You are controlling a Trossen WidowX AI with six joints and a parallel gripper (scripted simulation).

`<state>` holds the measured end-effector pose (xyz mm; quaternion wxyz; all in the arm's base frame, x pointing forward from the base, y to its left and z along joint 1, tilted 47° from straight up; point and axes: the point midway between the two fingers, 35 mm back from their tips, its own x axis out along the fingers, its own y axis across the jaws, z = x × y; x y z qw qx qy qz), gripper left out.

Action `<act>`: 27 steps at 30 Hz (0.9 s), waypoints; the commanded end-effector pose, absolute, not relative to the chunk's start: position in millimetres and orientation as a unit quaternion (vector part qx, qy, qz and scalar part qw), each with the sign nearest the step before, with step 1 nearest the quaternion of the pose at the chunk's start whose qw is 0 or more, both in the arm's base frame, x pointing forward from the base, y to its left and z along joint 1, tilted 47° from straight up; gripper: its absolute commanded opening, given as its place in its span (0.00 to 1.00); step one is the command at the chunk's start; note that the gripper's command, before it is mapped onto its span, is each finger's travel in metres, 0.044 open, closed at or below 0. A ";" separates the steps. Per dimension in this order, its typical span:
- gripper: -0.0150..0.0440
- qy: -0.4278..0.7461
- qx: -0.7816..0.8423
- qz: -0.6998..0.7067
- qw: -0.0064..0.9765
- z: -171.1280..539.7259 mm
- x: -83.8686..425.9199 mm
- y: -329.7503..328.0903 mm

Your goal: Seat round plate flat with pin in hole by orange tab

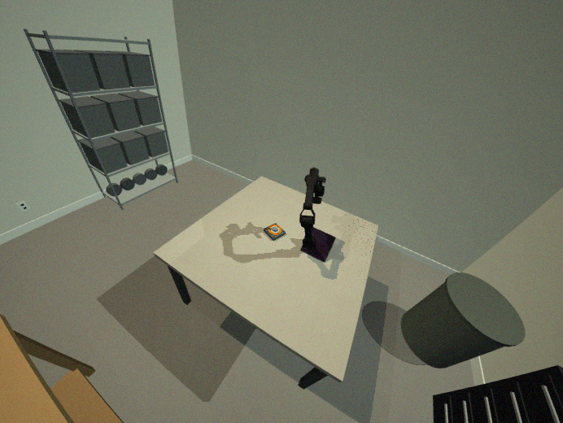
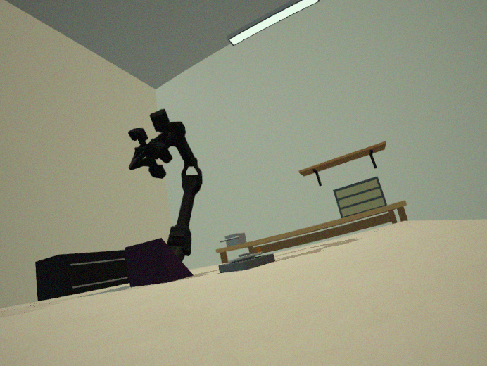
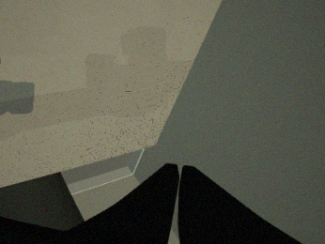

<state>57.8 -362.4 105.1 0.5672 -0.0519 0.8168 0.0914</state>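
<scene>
Orange-tabbed plate (image 1: 274,229) sits on its base (image 1: 268,235) mid-surface (image 1: 255,290), well apart from your claw (image 2: 133,164), closed on nothing, high up. Descend beside the tab, nudge-rotate, then retreat.

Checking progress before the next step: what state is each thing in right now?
Gripper: jaws shut on nothing, raised high, well away from the plate.
Round plate: on the base, untouched by the robot; whether it lies flat cannot be told.
Base: resting on the table.
</scene>
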 end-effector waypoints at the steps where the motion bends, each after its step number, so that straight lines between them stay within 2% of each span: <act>1: 0.25 0.775 -0.031 0.101 0.624 90.1 124.4 -331.0; 3: 0.25 0.751 -0.012 0.110 0.651 83.9 158.7 -309.1; 5: 0.25 0.742 -0.003 0.114 0.660 81.9 171.4 -299.2; 11: 0.25 0.680 0.096 0.166 0.708 74.3 258.8 -202.1; 13: 0.25 0.673 0.110 0.175 0.710 74.4 267.3 -188.4; 19: 0.25 0.642 0.243 0.246 0.685 82.9 314.8 -67.5; 23: 0.25 0.639 0.290 0.265 0.661 82.9 332.3 -37.8; 27: 0.25 0.639 0.295 0.267 0.659 82.9 333.7 -35.1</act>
